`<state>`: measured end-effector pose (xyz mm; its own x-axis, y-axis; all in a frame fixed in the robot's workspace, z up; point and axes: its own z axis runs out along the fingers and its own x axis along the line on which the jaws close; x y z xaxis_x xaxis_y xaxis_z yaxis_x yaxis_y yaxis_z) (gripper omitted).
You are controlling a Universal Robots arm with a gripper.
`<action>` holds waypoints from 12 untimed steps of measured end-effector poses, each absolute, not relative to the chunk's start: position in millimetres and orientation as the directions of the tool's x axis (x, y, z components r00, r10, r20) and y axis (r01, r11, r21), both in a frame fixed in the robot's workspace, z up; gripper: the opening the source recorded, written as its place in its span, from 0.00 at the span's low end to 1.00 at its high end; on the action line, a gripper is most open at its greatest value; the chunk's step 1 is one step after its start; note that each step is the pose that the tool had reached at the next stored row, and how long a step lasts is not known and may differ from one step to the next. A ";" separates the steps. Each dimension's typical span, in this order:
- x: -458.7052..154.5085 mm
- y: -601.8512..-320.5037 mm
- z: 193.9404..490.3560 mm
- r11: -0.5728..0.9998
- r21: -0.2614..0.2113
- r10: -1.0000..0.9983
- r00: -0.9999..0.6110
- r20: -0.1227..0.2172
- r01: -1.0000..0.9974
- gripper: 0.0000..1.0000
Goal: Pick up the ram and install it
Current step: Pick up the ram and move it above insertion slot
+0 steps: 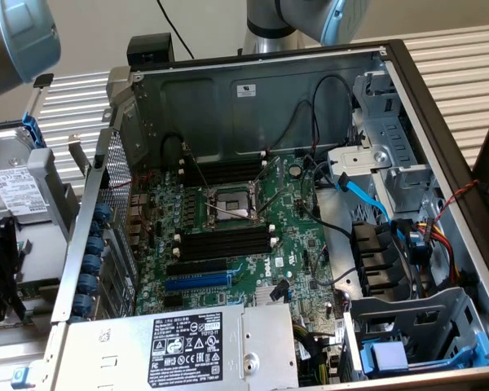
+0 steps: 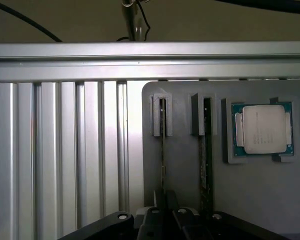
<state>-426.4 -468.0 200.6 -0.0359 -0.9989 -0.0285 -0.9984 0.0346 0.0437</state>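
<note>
- The claw (image 2: 164,201) is drawn narrow, its dark fingers pinched on one end of the ram (image 2: 162,150).
- The ram stands on edge in a grey holder (image 2: 185,175). Its far end sits in a raised grey slot block, and it is the stick farther from the CPU (image 2: 262,129).
- A second stick (image 2: 206,160) stands on edge in the neighbouring slot, parallel to the ram and between it and the CPU.
- The CPU lies flat in its own recess in the holder, just beside the second stick.
- The holder rests on the bench (image 2: 55,160), which has ribbed aluminium rails.
- In the exterior view an open case (image 1: 440,122) lies on the bench with its green board (image 1: 301,236) facing up.
- Long black memory slots (image 1: 224,242) run on either side of the socket (image 1: 232,208). A blue slot (image 1: 197,283) lies nearer the camera.
- The arm (image 1: 310,16) rises behind the case.
</note>
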 end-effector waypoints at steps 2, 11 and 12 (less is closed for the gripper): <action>-426.5 -468.0 201.6 0.035 0.044 -0.999 -0.036 -0.028 -0.998 0.12; -426.5 -468.0 207.5 0.035 0.044 -0.999 -0.036 -0.028 -0.998 0.12; -426.5 -468.0 209.0 0.035 0.044 -0.999 -0.036 -0.028 -0.998 0.12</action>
